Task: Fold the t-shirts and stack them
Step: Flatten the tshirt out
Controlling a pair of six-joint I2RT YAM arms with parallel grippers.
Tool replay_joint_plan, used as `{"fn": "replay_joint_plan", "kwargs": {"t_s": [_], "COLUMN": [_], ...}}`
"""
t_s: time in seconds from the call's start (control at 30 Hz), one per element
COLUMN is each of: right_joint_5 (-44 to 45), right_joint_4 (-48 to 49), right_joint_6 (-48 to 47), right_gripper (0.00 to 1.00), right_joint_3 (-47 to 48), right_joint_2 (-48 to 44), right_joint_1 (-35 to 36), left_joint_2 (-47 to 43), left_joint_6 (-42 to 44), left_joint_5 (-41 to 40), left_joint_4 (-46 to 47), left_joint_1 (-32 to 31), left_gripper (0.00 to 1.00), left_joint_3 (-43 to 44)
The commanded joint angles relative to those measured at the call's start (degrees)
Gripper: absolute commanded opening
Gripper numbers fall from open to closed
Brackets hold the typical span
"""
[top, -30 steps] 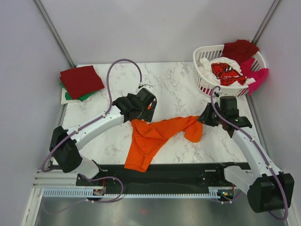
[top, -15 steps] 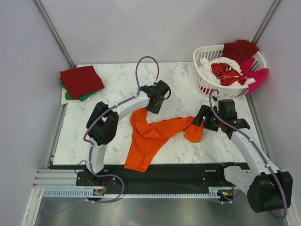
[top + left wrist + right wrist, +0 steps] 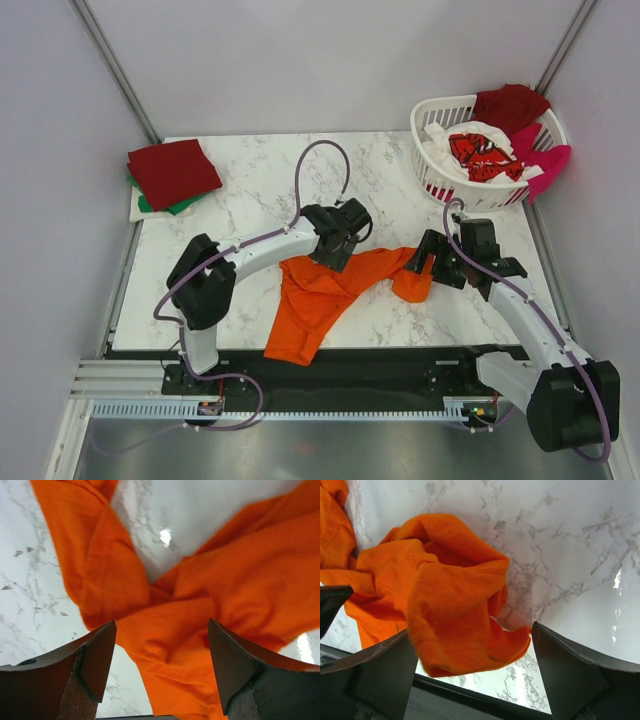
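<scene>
Top external: left gripper (image 3: 328, 256) and right gripper (image 3: 424, 263) are both hovering, fingers spread apart, over the rumpled orange t-shirt (image 3: 318, 296).

The left arm (image 3: 255, 250) reaches forward and rightward from a raised, bent elbow, the left claw (image 3: 160, 630) pointing down with its jaws apart. The right arm (image 3: 530, 320) stretches forward and inward, the right claw (image 3: 470, 635) spread wide and gripping nothing.
</scene>
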Motion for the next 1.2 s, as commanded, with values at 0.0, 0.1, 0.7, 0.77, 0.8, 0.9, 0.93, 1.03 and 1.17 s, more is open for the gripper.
{"fn": "replay_joint_plan", "kwargs": {"t_s": [0.0,0.1,0.7,0.77,0.8,0.9,0.93,1.03,1.17], "right_joint_5": [1.95,1.68,2.03,2.3,2.3,2.47,2.47,2.38,2.47], "right_joint_4": [1.72,1.38,0.23,0.14,0.14,0.14,0.14,0.14,-0.03], "right_joint_6": [1.61,1.35,0.38,0.38,0.47,0.47,0.56,0.38,0.38], "right_gripper": [0.98,0.98,0.98,0.98,0.98,0.98,0.98,0.98,0.98], "right_joint_3": [-1.0,-1.0,-0.48,-0.56,-0.65,-0.56,-0.48,-0.39,0.14], "right_joint_2": [-0.62,-1.15,-2.03,-2.64,-2.65,-2.47,-2.38,-2.29,-2.56], "right_joint_1": [0.38,0.47,0.47,0.56,0.47,0.47,0.47,0.47,0.47], "left_joint_2": [-0.72,1.12,5.26,5.0,4.91,4.03,3.25,1.57,-4.56], "left_joint_6": [-3.39,-3.83,-7.35,-7.7,-8.05,-8.66,-8.84,-9.37,-12.07], "left_joint_5": [1.15,1.23,-0.78,-1.66,-2.54,-4.03,-4.47,-5.36,-9.36], "left_joint_4": [0.45,0.36,-1.31,-2.27,-2.63,-3.86,-4.21,-4.48,-6.39], "left_joint_1": [-2.34,-2.52,-5.07,-5.07,-5.07,-5.07,-5.07,-5.07,-5.24], "left_gripper": [0.81,0.8,0.34,0.25,0.23,0.15,0.12,0.02,0.02], "left_joint_3": [2.39,3.98,0.55,-0.33,-0.5,-1.64,-2.0,-3.14,-3.49]}}
